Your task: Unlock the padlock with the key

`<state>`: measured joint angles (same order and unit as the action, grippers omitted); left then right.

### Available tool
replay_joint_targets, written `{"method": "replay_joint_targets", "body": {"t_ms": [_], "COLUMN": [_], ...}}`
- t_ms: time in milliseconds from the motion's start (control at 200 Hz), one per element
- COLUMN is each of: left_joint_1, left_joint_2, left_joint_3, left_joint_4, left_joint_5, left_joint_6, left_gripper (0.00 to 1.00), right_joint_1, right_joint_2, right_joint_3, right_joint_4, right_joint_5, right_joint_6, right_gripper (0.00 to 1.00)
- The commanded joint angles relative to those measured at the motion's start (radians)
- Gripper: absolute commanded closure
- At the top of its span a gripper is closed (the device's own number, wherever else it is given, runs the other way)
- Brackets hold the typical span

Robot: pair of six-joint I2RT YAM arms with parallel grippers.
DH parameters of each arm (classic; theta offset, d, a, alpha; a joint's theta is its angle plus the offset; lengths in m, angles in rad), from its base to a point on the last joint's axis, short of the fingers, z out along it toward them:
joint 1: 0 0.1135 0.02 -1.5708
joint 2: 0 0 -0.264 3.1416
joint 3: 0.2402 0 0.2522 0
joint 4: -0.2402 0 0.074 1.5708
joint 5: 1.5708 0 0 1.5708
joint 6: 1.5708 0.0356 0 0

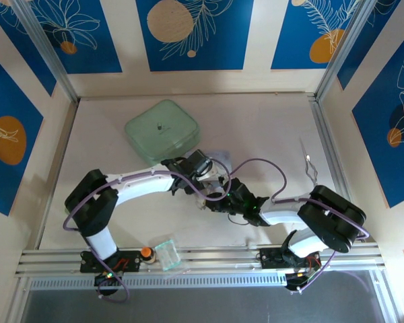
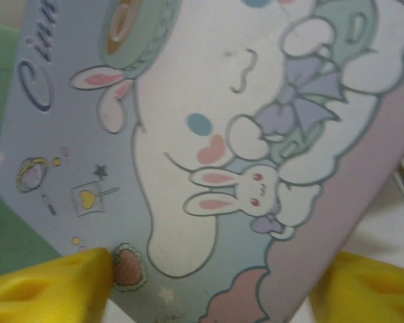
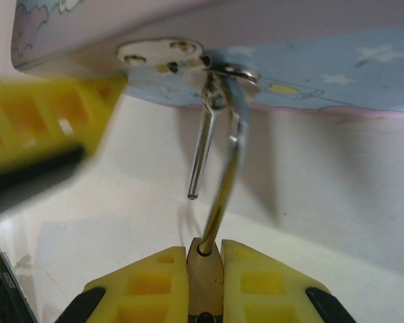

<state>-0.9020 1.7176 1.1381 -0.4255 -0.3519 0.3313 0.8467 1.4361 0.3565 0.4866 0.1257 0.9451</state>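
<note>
The brass padlock (image 3: 205, 282) is pinched between the yellow fingers (image 3: 148, 282) of my right gripper (image 3: 205, 259), which is shut on its body. Its silver shackle (image 3: 223, 175) stands open: one leg stays in the body, and the free end (image 3: 192, 195) hangs loose. The bend hooks through the hasp (image 3: 222, 70) of the pastel cartoon tin (image 2: 209, 134). My left gripper (image 2: 212, 282) is closing on that tin's corner with its two yellow fingers (image 2: 47, 286). In the top view both grippers meet mid-table, left (image 1: 200, 168) and right (image 1: 219, 195). A thin silver tool, probably tongs or scissors, lies at the right.
A pale green square container (image 1: 163, 130) sits at the back left, just behind the left arm. An orange knob (image 1: 147, 252) and a clear plastic piece (image 1: 167, 254) rest on the front rail. Metal rails border the table on both sides.
</note>
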Motion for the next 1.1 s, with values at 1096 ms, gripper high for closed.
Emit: {"method": "replay_joint_targets", "body": {"t_ms": [1096], "left_joint_1": [-0.137], "left_joint_2": [0.16], "left_joint_3": [-0.036], "left_joint_4": [-0.132], "left_joint_5": [-0.014], "left_joint_6": [-0.213], "left_gripper": [0.52], "right_joint_1": [-0.202], "right_joint_2": [-0.023], "right_joint_3": [-0.151], "right_joint_4": [0.253], "right_joint_5": [-0.013], "right_joint_6": [0.181], "right_gripper": [1.0]}}
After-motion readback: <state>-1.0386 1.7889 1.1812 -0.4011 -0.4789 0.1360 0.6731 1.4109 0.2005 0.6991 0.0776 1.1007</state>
